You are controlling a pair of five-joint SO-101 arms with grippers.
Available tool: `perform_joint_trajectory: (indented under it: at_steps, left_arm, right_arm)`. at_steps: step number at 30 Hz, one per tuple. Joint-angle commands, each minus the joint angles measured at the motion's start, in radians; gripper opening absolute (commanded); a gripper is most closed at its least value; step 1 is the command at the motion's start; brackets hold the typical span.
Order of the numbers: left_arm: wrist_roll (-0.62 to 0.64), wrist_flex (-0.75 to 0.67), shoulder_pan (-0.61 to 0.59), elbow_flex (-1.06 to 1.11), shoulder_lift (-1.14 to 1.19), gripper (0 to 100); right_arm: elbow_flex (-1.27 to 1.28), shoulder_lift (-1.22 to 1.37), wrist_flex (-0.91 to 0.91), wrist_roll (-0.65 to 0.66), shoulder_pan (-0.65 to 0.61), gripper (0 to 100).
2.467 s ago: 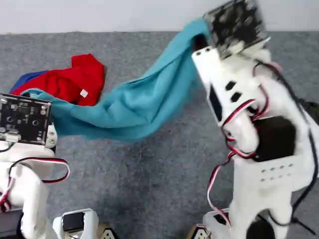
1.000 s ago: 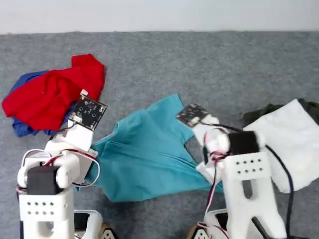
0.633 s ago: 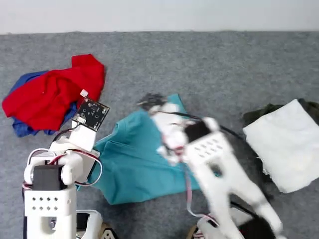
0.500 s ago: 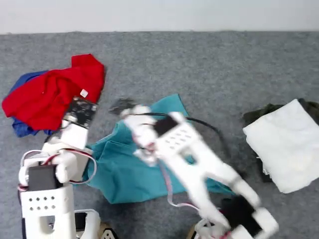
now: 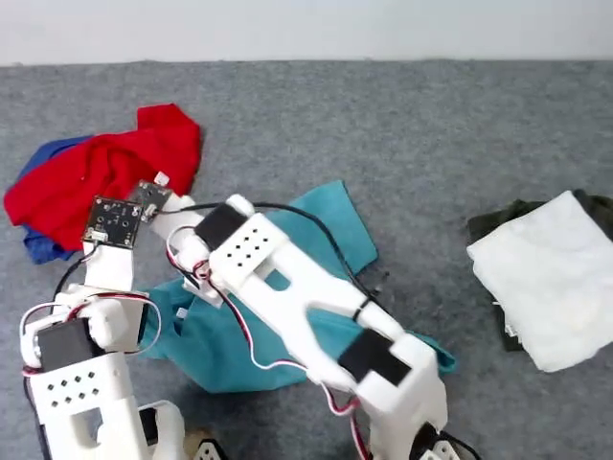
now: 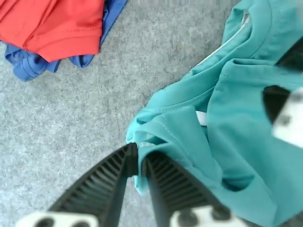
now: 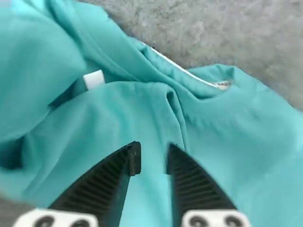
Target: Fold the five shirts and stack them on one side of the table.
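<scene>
Teal shirt (image 5: pixel 330 216): crumpled, lower centre-left of high view, partly beneath right arm stretched diagonally over it. Left gripper (image 6: pixel 140 158): clenched on fold at teal shirt's edge. Right gripper (image 7: pixel 152 158): fingers slightly parted, over teal shirt near collar, grasping nothing. Red shirt (image 5: pixel 105 168) atop blue shirt (image 5: pixel 38 244), upper left. Folded white shirt (image 5: pixel 551 273) on dark green shirt (image 5: pixel 498 222), right edge. Grey table (image 5: pixel 383 125).

Bare grey felt tabletop (image 5: pixel 431 125) lies open along the far side. A crumpled red shirt (image 5: pixel 105 172) over a blue shirt (image 5: pixel 40 247) blocks the far left, a folded white shirt (image 5: pixel 551 278) the right edge. The white right arm (image 5: pixel 297 297) slants across the rumpled teal shirt (image 5: pixel 335 225).
</scene>
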Motion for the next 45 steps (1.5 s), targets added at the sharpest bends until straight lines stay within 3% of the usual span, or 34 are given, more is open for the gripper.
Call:
perform_joint_trajectory:
  at_steps: [1,8,23,26,29,39,45]
  left_arm:
    - [0.000,-0.015,-0.009,-0.002,-0.002,1]
    - [0.000,-0.015,-0.009,-0.001,-0.002,1]
    - [0.000,-0.012,-0.009,-0.004,-0.003,1]
    - [0.000,-0.011,-0.009,-0.004,-0.005,1]
    - [0.002,-0.011,-0.009,-0.004,-0.005,1]
    - [0.002,-0.011,-0.009,-0.004,-0.006,1]
    - [0.002,-0.011,-0.009,-0.004,-0.008,1]
  right_arm:
    - [-0.044,0.030,-0.051,-0.011,-0.010,9.5]
    - [-0.044,0.096,-0.150,-0.011,-0.010,15.4]
    - [-0.064,0.225,-0.217,-0.054,-0.010,15.0]
    - [-0.066,0.239,-0.222,-0.054,-0.010,10.3]
    - [-0.066,0.222,-0.219,-0.054,-0.010,1.9]
    - [-0.066,0.124,-0.199,-0.048,0.031,1.1]
    - [-0.192,-0.053,-0.021,-0.051,0.119,1.1]
